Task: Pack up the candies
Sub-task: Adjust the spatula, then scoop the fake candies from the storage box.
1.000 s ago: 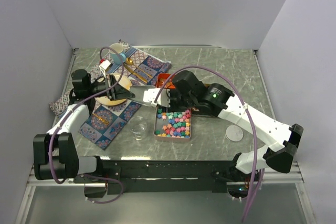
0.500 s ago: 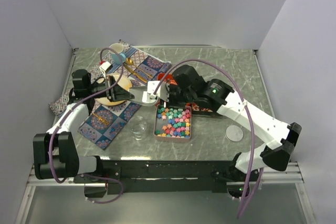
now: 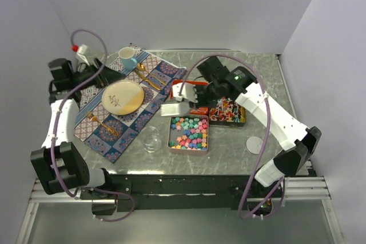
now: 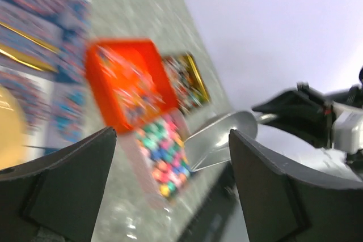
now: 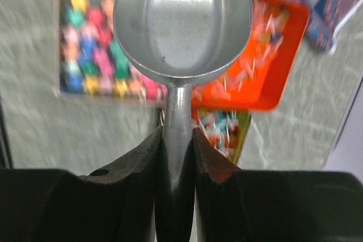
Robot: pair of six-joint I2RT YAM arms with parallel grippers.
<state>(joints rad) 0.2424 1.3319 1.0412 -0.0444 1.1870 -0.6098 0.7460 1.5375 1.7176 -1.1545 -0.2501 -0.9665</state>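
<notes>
The pastel star candies (image 3: 189, 132) fill an open metal tin at the table's middle, also seen in the right wrist view (image 5: 91, 43) and blurred in the left wrist view (image 4: 161, 154). Wrapped candies (image 3: 227, 111) lie in a second tin to its right, and more lie in an orange tray (image 5: 255, 72) behind it. My right gripper (image 5: 178, 134) is shut on the handle of a silver scoop (image 3: 174, 108), whose empty bowl (image 5: 181, 21) hangs over the star tin's back edge. My left gripper (image 4: 173, 134) is open and empty, drawn back at the far left (image 3: 83, 61).
A patterned placemat (image 3: 134, 119) carries a yellow plate (image 3: 122, 96), gold cutlery (image 3: 150, 78) and a blue cup (image 3: 127, 57). A small glass dish (image 3: 151, 139) stands left of the star tin. A round lid (image 3: 255, 144) lies at the right.
My left gripper let go of the scoop, opened and swung back to the far left. My right gripper closed on the scoop's handle and now carries it alone above the tins.
</notes>
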